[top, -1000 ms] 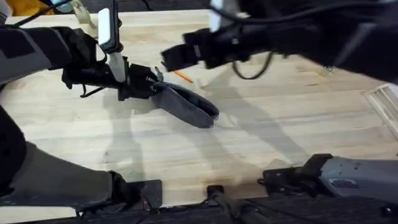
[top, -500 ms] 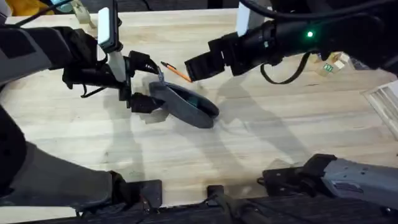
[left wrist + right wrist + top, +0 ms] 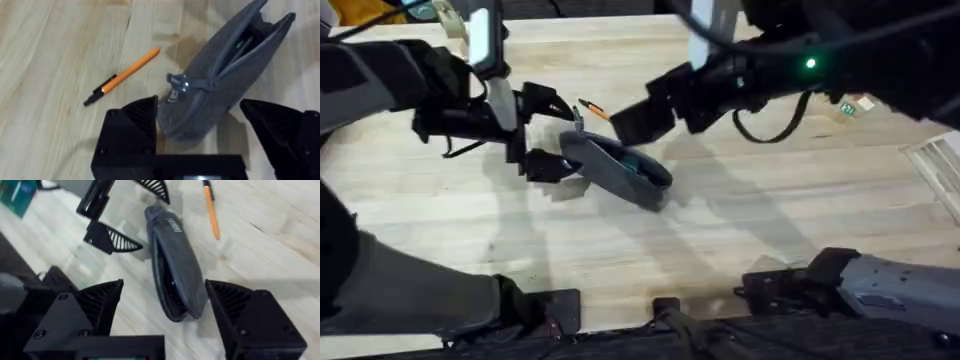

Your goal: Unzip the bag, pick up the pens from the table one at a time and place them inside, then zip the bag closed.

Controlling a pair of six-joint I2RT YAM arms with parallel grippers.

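Observation:
The grey bag [image 3: 620,172] lies unzipped at mid-table, its mouth gaping, with a teal pen [image 3: 244,43] inside. An orange pen with a black tip [image 3: 594,110] lies on the table [image 3: 740,220] just beyond the bag. My left gripper [image 3: 546,134] is open at the bag's left end, one finger on each side, not gripping; the left wrist view shows that end [image 3: 200,100] between the fingers [image 3: 134,120]. My right gripper [image 3: 632,122] hangs open above the bag's far side. In the right wrist view the bag [image 3: 176,265] lies between its fingers [image 3: 100,302], and the orange pen [image 3: 211,210] lies past it.
A small box [image 3: 852,104] sits at the right of the table. A pale slatted object [image 3: 940,168] lies at the right edge. The near half of the tabletop holds nothing but shadows.
My left gripper has let go of the bag's end and now stands open. The right gripper has shifted a little sideways.

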